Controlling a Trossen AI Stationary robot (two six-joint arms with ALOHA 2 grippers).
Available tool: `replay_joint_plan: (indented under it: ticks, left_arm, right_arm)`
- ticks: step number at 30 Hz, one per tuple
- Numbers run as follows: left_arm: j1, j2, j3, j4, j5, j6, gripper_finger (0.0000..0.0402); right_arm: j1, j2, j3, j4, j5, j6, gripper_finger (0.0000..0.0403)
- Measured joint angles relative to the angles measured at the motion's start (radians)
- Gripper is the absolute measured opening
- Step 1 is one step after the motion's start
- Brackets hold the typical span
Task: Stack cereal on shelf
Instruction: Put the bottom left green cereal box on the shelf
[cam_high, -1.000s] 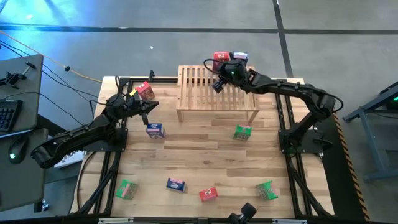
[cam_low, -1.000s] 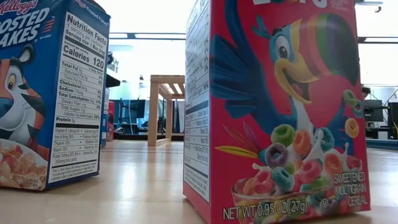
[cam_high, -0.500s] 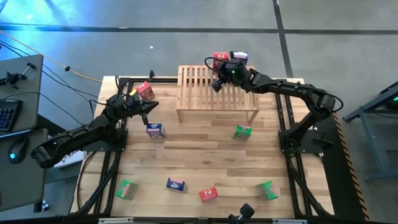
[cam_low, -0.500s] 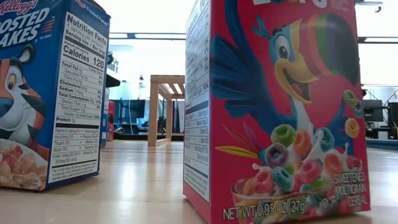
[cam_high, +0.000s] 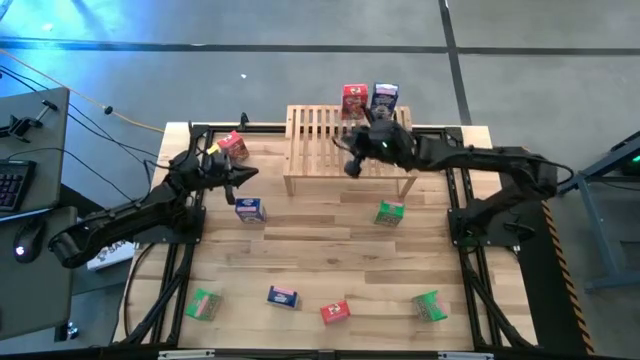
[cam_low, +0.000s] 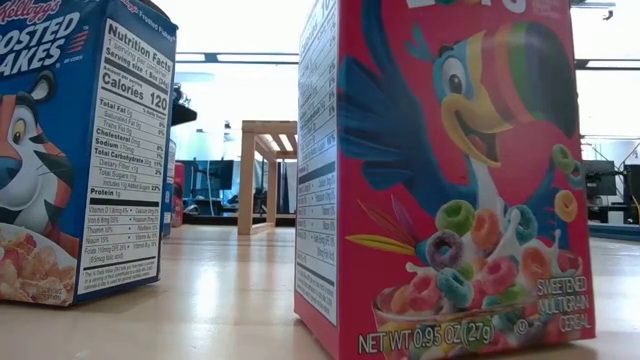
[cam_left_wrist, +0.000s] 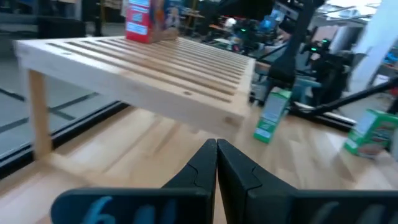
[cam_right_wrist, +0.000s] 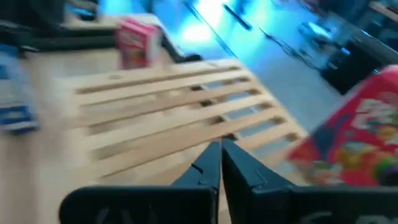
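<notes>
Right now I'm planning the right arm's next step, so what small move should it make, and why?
Probably swing the right hand toward the green cereal box just in front of the shelf. That hand is shut and empty over the shelf's slats, the red box and blue box already stand at the shelf's back edge, and the green box looks nearest.

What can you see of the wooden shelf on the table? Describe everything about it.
The shelf is a low rack of pale wood with a slatted top of parallel bars, a plain frame and short square legs. It stands upright at the far middle of the table. A red box and a blue box stand side by side at its far right corner. The right end effector hovers over its right part, fingers shut and empty. The left end effector is beside its left end, shut.
</notes>
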Motion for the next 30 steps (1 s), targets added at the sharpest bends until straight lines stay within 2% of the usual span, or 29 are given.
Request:
replay_joint_plan:
  ticks: [6,8,11,16,21,24,30]
  left_arm:
    - [-0.112,0.000,0.037,-0.019,-0.010,-0.036,0.0005]
    - [-0.160,0.000,0.080,-0.079,-0.041,-0.047,0.0005]
    - [-0.237,0.001,0.182,-0.267,-0.139,-0.051,0.0005]
    - [-0.390,0.049,0.378,-0.615,-0.343,-0.055,0.0005]
    - [-0.540,0.184,0.543,-0.878,-0.483,-0.198,0.0005]
    - [-0.628,0.294,0.638,-1.026,-0.517,-0.318,0.0005]
    - [-0.796,0.500,0.867,-1.378,-0.518,-0.551,0.0005]
  right_arm:
    - [0.111,-0.141,-0.324,0.464,-0.129,0.073,0.0000]
    - [0.159,-0.182,-0.401,0.606,-0.132,0.073,0.0000]
    - [0.235,-0.226,-0.488,0.752,-0.118,0.046,0.0000]
    - [0.339,-0.265,-0.581,0.825,-0.051,-0.002,0.0000]
    - [0.400,-0.266,-0.628,0.868,-0.036,-0.010,0.0000]
    - [0.431,-0.266,-0.652,0.882,-0.036,-0.022,0.0000]
    - [0.477,-0.270,-0.669,0.910,-0.043,-0.048,0.0000]
